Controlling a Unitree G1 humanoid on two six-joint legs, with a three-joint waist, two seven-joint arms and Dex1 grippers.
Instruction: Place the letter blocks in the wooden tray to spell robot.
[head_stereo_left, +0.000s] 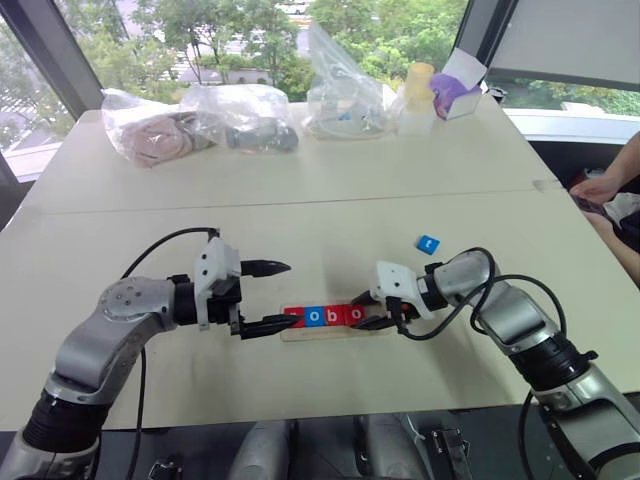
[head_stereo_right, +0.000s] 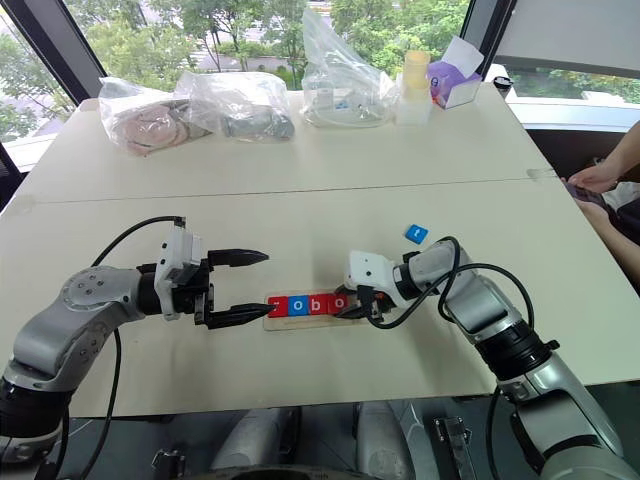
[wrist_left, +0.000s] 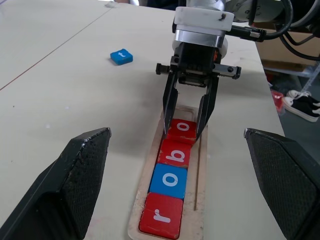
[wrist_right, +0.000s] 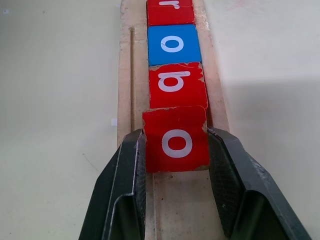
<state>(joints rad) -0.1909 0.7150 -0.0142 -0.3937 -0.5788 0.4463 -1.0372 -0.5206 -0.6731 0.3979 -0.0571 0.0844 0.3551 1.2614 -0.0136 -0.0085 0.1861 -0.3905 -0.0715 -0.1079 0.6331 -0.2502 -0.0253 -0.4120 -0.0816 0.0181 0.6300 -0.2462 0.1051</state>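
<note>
The wooden tray (head_stereo_left: 322, 334) lies on the table between my two grippers. It holds four letter blocks in a row: red r (wrist_left: 161, 216), blue o (wrist_left: 170, 181), red b (wrist_left: 176, 153) and a red o (wrist_right: 176, 142). My right gripper (head_stereo_left: 372, 322) is shut on that last red o, a finger on each side, with the tile pressed against the b over the tray. At the tray's r end my left gripper (head_stereo_left: 290, 295) stands wide open and holds nothing. A blue t block (head_stereo_left: 427, 243) lies loose on the table beyond the right gripper.
Several clear plastic bags (head_stereo_left: 200, 120), a pale bottle (head_stereo_left: 417, 95) and a purple box (head_stereo_left: 455, 90) line the table's far edge. A person's arm (head_stereo_left: 612, 178) rests at the right edge. A seam (head_stereo_left: 300, 200) crosses the tabletop.
</note>
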